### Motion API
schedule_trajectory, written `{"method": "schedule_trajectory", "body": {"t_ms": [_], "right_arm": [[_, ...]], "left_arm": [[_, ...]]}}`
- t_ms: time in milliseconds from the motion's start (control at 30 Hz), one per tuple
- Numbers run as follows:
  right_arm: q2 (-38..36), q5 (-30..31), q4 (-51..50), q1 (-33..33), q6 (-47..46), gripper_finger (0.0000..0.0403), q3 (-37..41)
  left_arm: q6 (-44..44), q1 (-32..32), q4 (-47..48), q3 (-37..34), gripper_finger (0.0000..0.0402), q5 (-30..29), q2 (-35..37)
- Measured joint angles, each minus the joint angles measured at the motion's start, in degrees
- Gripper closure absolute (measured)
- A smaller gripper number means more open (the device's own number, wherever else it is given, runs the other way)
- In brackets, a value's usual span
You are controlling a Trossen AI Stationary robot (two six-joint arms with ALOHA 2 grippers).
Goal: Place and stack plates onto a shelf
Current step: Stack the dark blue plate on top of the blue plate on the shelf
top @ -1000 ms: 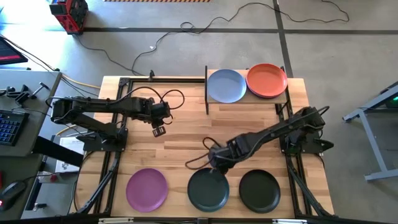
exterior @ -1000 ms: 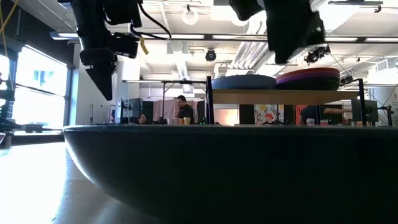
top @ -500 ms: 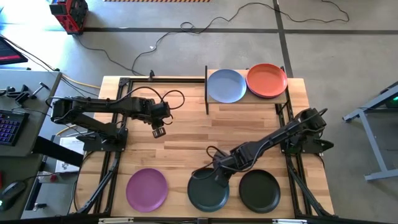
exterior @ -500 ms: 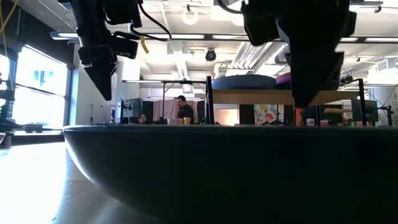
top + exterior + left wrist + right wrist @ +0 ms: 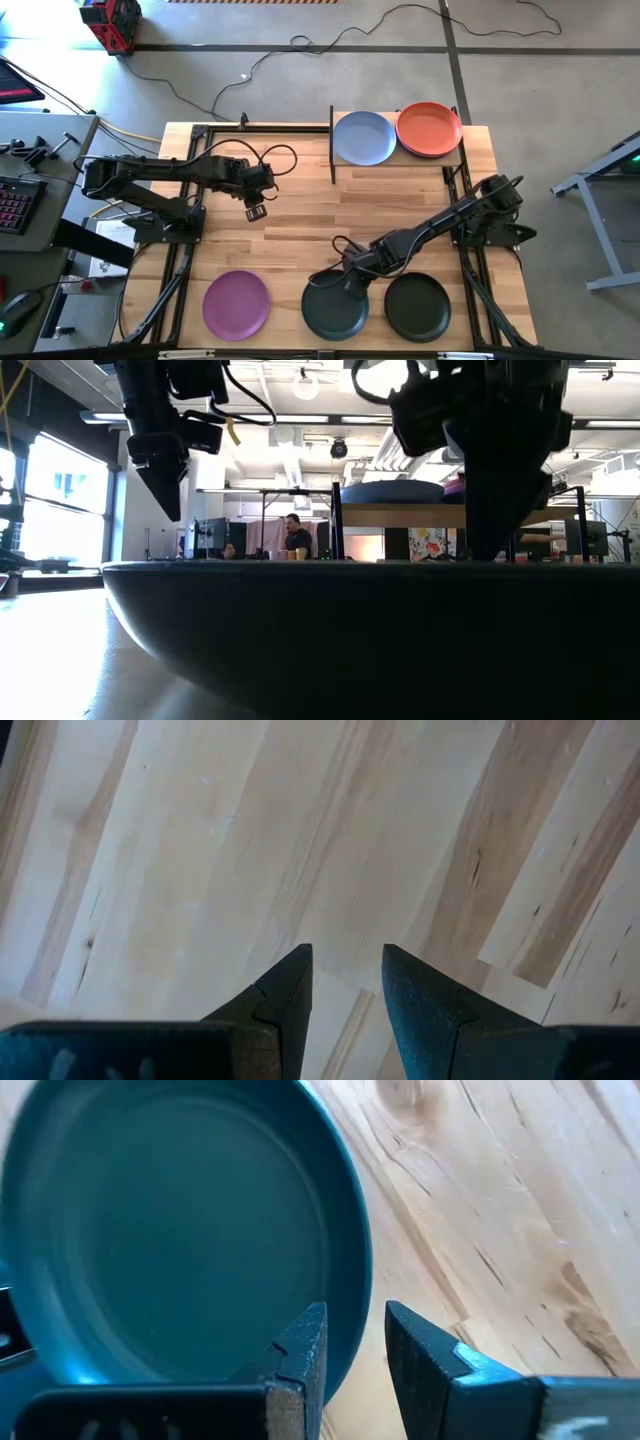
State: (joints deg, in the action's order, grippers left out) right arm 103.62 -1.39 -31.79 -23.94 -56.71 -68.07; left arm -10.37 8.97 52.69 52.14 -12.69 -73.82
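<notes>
My right gripper (image 5: pixel 350 286) (image 5: pixel 356 1330) is narrowly open, low over the far rim of the middle dark plate (image 5: pixel 335 306) (image 5: pixel 180 1250). One finger stands over the plate's inside and one outside it. This plate lies flat on the table near the front edge, between a purple plate (image 5: pixel 236 304) and another dark plate (image 5: pixel 417 307). The shelf (image 5: pixel 395 161) stands at the far edge. It holds a pale blue plate (image 5: pixel 364 137) and an orange plate (image 5: pixel 429 128) stacked on others. My left gripper (image 5: pixel 254 211) (image 5: pixel 347 970) hangs narrowly open and empty above bare table. My right gripper's fingers stand on either side of the middle dark plate's far rim (image 5: pixel 356 1275), pointing down from above. I cannot tell whether they touch it. The plate lies flat on the table.
Dark frame rails run along the table's left and right sides (image 5: pixel 180 270) (image 5: pixel 470 270). A thin dark post (image 5: pixel 332 145) stands at the shelf's left end. Bare wood lies between the shelf and the front row of plates. People show far off in the room (image 5: pixel 293 535).
My right gripper has gone toward the table's near edge and down, from the bare wood behind the middle dark plate to that plate's far rim. The plates have stayed in place.
</notes>
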Motion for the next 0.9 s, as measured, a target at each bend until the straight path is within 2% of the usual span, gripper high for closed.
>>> {"method": "schedule_trajectory", "body": {"t_ms": [533, 633, 767, 900], "right_arm": [[4.5, -1.2, 2.5, 0.0, -2.0, 0.0322, 0.0], [4.5, -1.2, 2.6, 0.0, -2.4, 0.0340, 0.0], [4.5, -2.1, 2.5, 0.1, -2.4, 0.0393, 0.0], [4.5, -2.3, 2.5, 0.3, -2.8, 0.0395, 0.0]], "left_arm": [[0.0, 0.0, 0.0, 0.0, 0.0289, -0.1, 0.0], [0.0, 0.0, 0.0, 0.0, 0.0289, -0.1, 0.0], [0.0, 0.0, 0.0, 0.0, 0.0289, -0.1, 0.0], [0.1, 0.0, 0.0, 0.0, 0.0289, -0.1, 0.0]]}}
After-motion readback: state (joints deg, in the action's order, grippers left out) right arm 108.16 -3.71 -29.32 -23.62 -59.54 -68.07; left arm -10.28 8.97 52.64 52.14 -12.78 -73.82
